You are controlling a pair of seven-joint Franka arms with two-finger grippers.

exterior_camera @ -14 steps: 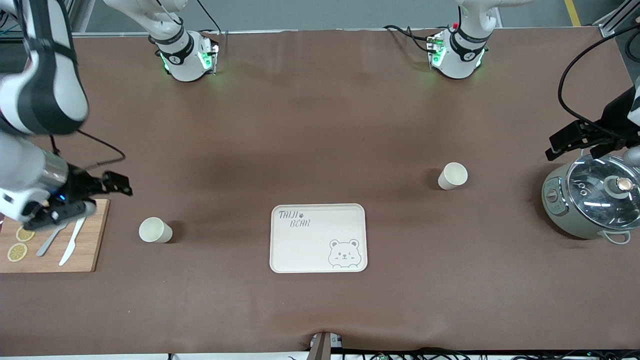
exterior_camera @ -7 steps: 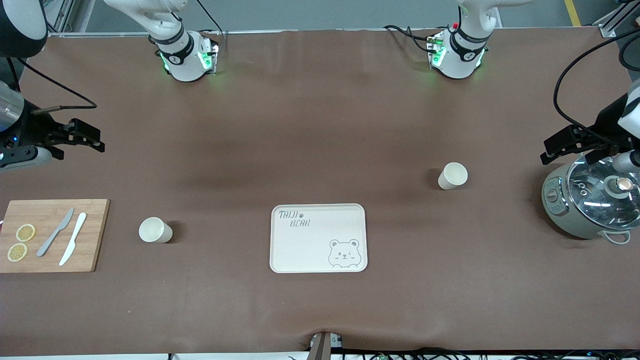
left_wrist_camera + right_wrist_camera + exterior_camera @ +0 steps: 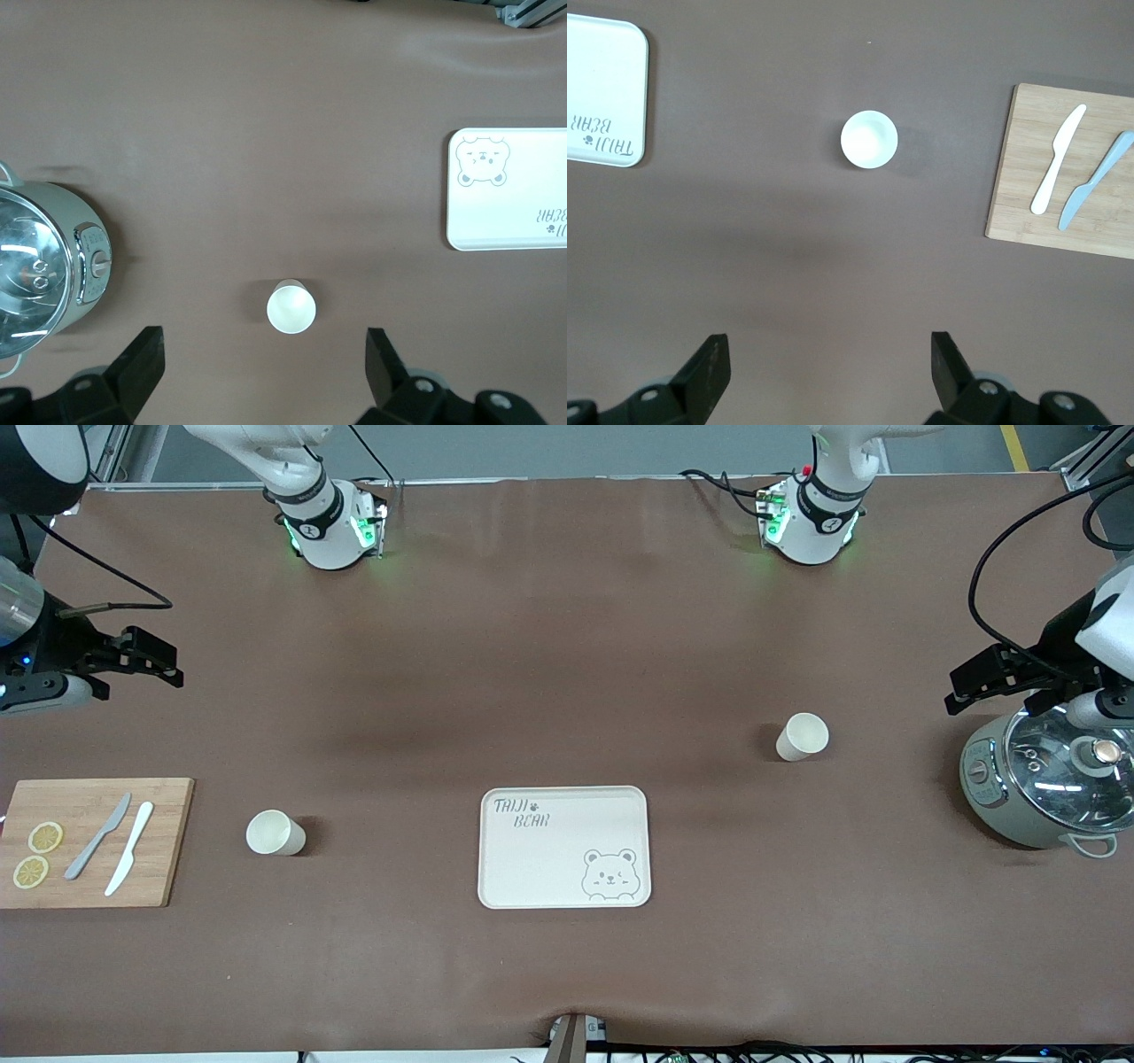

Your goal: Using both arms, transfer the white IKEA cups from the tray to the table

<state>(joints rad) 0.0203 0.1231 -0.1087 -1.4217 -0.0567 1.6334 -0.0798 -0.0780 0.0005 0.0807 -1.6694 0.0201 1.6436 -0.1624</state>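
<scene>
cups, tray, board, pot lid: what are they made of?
Cups: matte cream-white, plastic or ceramic; the look leaves it open.
Tray: same matte cream finish, printed bear, probably plastic.
Board: pale wood or bamboo, visible grain.
Pot lid: clear glass, bright reflections, metal knob.

A bear-printed tray (image 3: 564, 847), a lidded pot (image 3: 1045, 784), and a cutting board (image 3: 93, 841) carrying knives (image 3: 115, 849).
</scene>
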